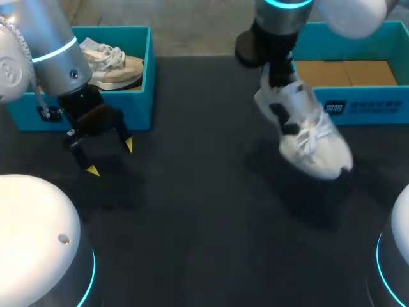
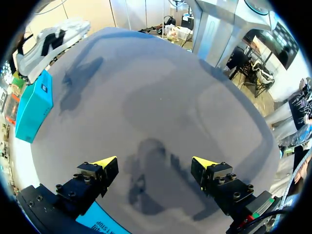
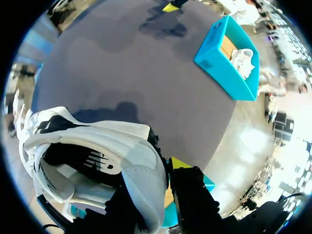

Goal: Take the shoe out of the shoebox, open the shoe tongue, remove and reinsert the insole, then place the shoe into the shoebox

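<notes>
Shoe (image 1: 307, 134): white, held just in front of the shoebox (image 1: 358, 105), heel up, toe slanting down toward the worktop (image 1: 192, 211). Your right end effector (image 1: 279, 82) pinches its heel. Your left end effector (image 1: 110, 157), spread and empty, hangs well aside from the shoebox.

white shoe (image 1: 311, 137) with black patches, teal shoebox (image 1: 374, 110), beige shoe (image 1: 118, 67), dark grey table (image 1: 192, 211)

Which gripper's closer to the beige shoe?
Left. The left gripper hangs open by the box holding the beige shoe; the right gripper, across the table, grips the white shoe.
</notes>
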`<state>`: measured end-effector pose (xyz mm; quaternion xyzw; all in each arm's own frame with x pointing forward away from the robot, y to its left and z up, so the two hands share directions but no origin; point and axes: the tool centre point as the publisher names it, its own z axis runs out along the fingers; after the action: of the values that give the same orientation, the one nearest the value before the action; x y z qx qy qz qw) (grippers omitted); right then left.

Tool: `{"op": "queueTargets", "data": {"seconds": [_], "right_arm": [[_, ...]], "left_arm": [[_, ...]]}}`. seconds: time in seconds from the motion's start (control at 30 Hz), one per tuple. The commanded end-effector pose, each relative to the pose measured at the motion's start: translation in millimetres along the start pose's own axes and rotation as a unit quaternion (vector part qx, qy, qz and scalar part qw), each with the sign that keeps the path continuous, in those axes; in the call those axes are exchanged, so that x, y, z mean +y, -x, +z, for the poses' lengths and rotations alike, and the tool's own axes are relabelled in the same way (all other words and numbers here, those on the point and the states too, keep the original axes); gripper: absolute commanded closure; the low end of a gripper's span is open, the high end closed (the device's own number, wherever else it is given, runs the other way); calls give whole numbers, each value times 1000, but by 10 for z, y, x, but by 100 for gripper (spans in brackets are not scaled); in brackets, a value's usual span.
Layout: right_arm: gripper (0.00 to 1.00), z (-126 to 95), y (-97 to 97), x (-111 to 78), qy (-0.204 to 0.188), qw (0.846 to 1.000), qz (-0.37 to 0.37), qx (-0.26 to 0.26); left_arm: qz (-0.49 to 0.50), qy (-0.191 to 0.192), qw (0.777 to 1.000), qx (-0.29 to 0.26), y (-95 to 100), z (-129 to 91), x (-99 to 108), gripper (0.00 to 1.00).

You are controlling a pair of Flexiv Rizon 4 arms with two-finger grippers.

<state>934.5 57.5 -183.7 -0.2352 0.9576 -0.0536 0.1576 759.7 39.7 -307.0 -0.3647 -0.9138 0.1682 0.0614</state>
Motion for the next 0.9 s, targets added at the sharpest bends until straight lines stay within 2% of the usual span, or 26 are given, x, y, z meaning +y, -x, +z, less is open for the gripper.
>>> {"op": "queueTargets", "data": {"seconds": [0.03, 0.33, 0.5, 0.63, 0.77, 0.9], "right_arm": [[100, -39, 226, -434, 6, 1000, -5, 23], [100, -44, 569, -1320, -24, 999, -1, 40], [100, -50, 652, -1742, -36, 998, 4, 42], [100, 1, 682, -1993, -36, 999, 6, 39], [100, 37, 692, -2145, -37, 998, 6, 42], [100, 98, 613, -2308, -27, 998, 19, 46]], "left_arm": [[0, 2, 1000, 0, -11, -1, -4, 0], [0, 2, 1000, 0, -11, -1, -4, 0], [0, 2, 1000, 0, -11, -1, -4, 0], [0, 2, 1000, 0, -11, -1, -4, 0], [0, 2, 1000, 0, -11, -1, -4, 0], [0, 2, 1000, 0, -11, -1, -4, 0]]}}
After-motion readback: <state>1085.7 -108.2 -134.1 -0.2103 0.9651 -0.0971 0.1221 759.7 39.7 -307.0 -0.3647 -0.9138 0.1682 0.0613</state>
